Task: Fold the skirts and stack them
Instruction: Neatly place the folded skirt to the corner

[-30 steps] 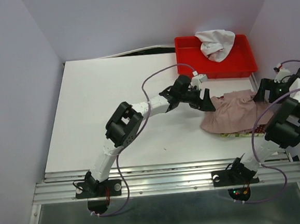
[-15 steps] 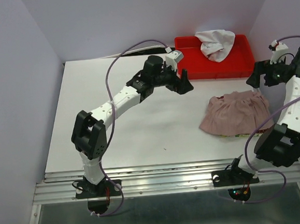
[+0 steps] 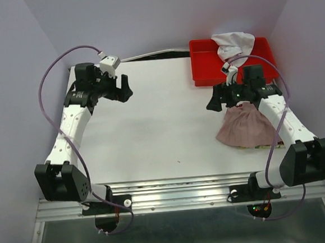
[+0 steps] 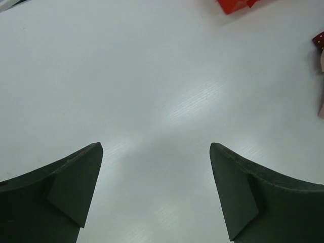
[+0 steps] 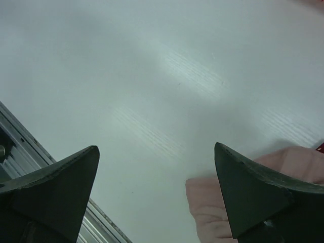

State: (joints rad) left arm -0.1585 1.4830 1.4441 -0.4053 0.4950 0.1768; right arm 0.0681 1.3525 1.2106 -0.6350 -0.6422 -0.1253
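The dusty-pink pleated skirt [image 3: 246, 127] lies folded at the right of the table, on top of a yellow-green patterned skirt whose edge [image 3: 259, 146] shows at its near side. A bit of the dark red dotted skirt [image 4: 319, 39] shows at the right edge of the left wrist view. My right gripper [image 3: 214, 105] is open and empty well above the table, beside the pink skirt's far-left corner [image 5: 207, 202]. My left gripper [image 3: 124, 93] is open and empty at the far left, over bare table.
A red bin [image 3: 206, 67] stands at the back right and holds a crumpled white cloth [image 3: 232, 45]. Its corner shows in the left wrist view [image 4: 235, 5]. The metal rail [image 3: 179, 196] runs along the table's near edge.
My left arm has swung from beside the pink skirt back to the far left of the table. My right arm has come in from the right edge to the skirt's far-left corner.
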